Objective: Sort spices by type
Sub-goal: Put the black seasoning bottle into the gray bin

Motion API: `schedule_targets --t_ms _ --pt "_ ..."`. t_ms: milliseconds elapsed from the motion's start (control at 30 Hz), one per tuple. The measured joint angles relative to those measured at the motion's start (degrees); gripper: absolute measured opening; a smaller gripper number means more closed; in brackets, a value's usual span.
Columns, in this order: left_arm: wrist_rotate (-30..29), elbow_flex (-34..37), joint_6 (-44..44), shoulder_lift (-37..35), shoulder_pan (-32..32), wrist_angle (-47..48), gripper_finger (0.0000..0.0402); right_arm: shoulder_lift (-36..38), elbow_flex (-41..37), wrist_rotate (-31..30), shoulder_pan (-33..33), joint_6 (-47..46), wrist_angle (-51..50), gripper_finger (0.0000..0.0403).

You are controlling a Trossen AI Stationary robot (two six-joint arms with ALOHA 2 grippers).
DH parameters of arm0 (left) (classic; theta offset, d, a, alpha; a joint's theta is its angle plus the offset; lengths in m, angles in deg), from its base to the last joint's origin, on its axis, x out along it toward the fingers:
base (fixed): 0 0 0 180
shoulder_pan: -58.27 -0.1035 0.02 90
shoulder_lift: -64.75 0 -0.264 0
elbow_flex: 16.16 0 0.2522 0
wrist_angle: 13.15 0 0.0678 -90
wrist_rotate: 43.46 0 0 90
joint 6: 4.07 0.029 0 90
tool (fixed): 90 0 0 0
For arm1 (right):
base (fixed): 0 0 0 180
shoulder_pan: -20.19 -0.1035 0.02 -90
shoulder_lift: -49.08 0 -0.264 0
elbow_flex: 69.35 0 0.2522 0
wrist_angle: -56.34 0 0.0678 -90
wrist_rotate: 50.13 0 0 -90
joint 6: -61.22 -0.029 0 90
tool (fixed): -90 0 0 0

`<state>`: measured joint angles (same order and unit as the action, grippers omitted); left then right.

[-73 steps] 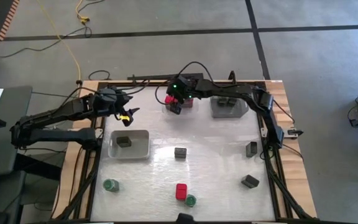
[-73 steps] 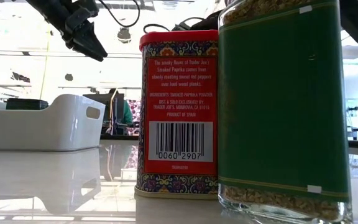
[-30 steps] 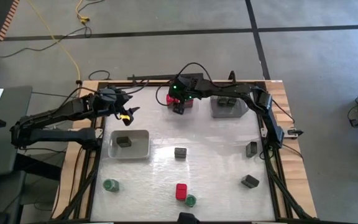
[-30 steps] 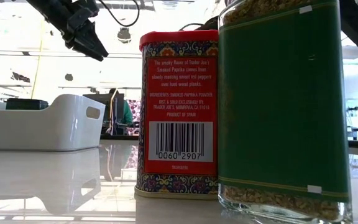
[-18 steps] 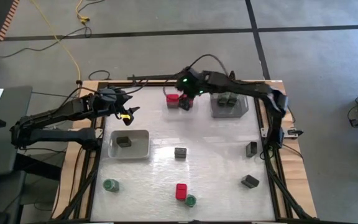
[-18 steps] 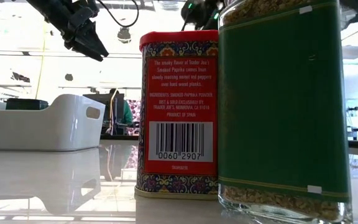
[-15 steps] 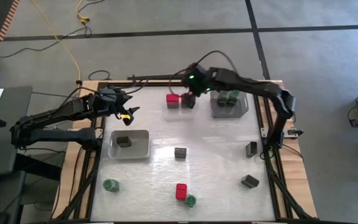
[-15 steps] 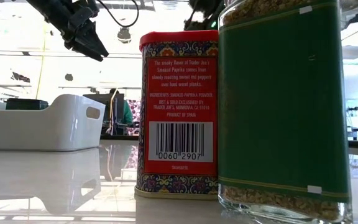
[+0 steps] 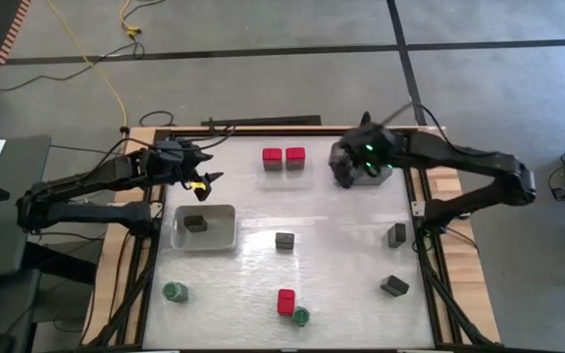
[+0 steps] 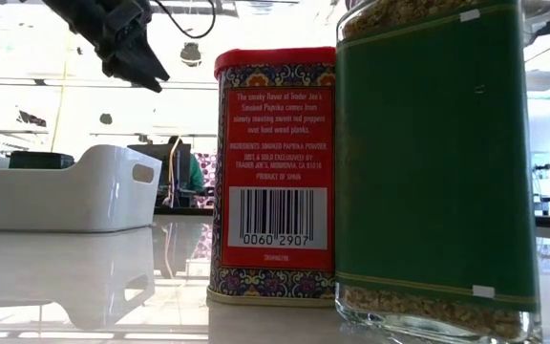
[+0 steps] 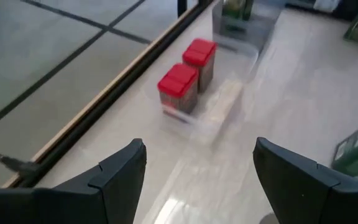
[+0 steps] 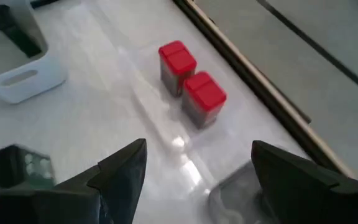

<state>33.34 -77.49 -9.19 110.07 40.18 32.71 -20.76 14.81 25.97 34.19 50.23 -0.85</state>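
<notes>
One camera hangs above me and looks straight down on the whole worktop (image 9: 341, 265) and both my arms. Another sits at worktop height, facing level into the room, so near a red tin (image 10: 275, 172) and a green-labelled jar (image 10: 434, 162) that they fill its picture. Each wrist camera looks forward past my own claw fingers, close over the surface. Both wrist views and the overhead one share the pair of red tins (image 11: 188, 74) (image 12: 191, 84) (image 9: 283, 157) at the far edge.

Grey tray (image 9: 361, 173) under right arm
</notes>
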Motion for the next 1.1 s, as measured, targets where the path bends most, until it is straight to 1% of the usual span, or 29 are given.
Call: schedule_targets --t_ms 133,300,433,600,800,933,1100 --pt "0.02 0.00 0.13 0.00 2.12 -3.82 0.0283 6.50 -5.55 -2.27 -2.47 -4.14 0.47 0.0317" --pt "0.10 -0.02 0.07 0.96 5.18 -6.38 0.0283 12.81 -8.53 -5.61 -4.91 -8.17 -3.99 0.0317" --pt "0.14 -0.02 -1.37 1.61 7.51 -6.34 0.0283 16.83 -10.44 -6.04 -5.76 -11.80 -7.73 0.0317" --pt "0.14 -0.02 -2.03 2.05 10.44 -6.32 0.0283 20.87 -12.34 -6.19 -5.81 -14.03 -7.73 0.0317" --pt "0.16 -0.02 -3.70 2.65 13.16 -6.67 0.0283 23.22 -13.87 -6.20 -5.92 -14.84 -9.24 0.0317" --pt "0.16 -0.02 -3.83 2.73 14.72 -6.73 0.0283 23.04 -13.87 -6.17 -6.14 -17.53 -9.58 0.0317" --pt "0.18 -0.02 -4.35 2.73 16.41 -6.56 0.0283 21.59 -13.87 -6.20 -6.14 -18.70 -9.61 0.0317"
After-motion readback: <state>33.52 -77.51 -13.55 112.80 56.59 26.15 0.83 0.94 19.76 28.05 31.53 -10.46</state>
